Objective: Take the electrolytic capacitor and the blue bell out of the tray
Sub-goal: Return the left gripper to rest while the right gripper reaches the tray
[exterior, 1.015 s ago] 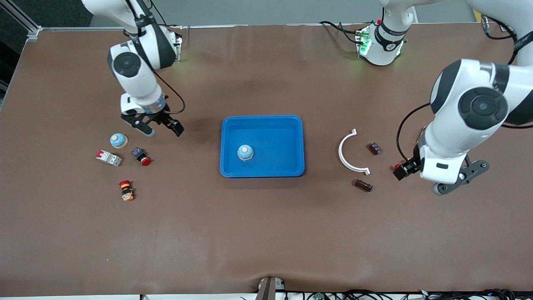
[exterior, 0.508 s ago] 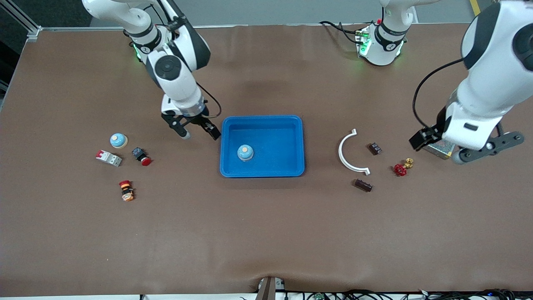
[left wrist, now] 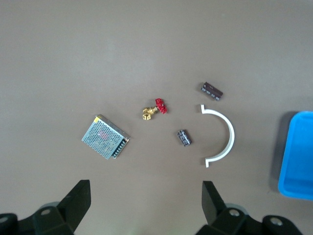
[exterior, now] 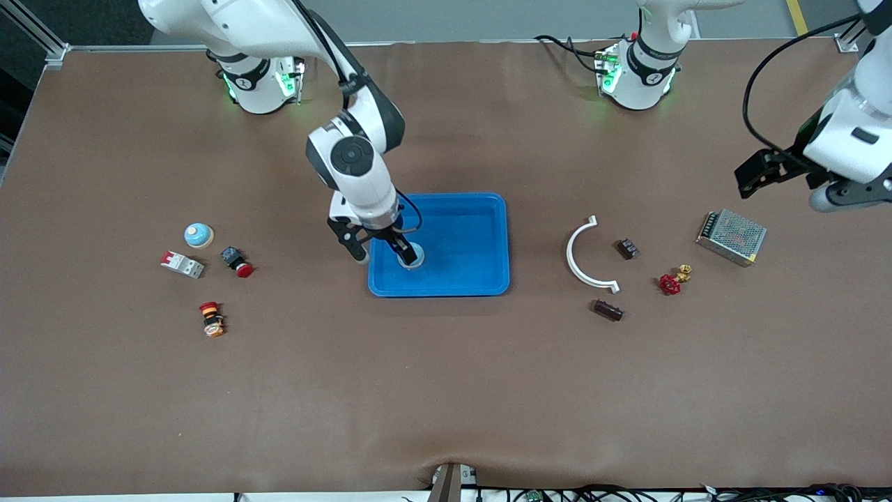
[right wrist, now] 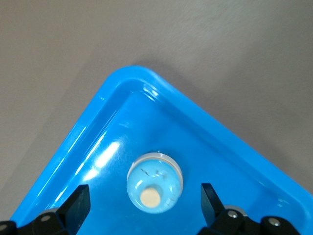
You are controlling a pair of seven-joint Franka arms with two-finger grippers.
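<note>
A blue bell (exterior: pixel 412 256) with a cream button stands in the blue tray (exterior: pixel 446 199). My right gripper (exterior: pixel 381 252) hangs open over it, one finger on each side of the bell (right wrist: pixel 155 181) and clear of it, above the tray (right wrist: pixel 93 147). A second bell (exterior: pixel 198 236) stands on the table toward the right arm's end. A dark brown capacitor (exterior: pixel 608 309) lies toward the left arm's end, and it also shows in the left wrist view (left wrist: pixel 212 90). My left gripper (exterior: pixel 787 189) is open and empty, raised over bare table near that end (left wrist: pixel 145 188).
Near the capacitor lie a white arc (exterior: pixel 582 254), a smaller dark part (exterior: pixel 627 248), a red-and-brass valve (exterior: pixel 670 282) and a metal mesh box (exterior: pixel 730 237). Near the second bell lie a white breaker (exterior: pixel 182 264), a red push button (exterior: pixel 237 261) and an orange button (exterior: pixel 211 319).
My right arm swung from beside the second bell across to the tray and lowered over the bell there. My left arm rose and pulled back, uncovering the valve and the mesh box.
</note>
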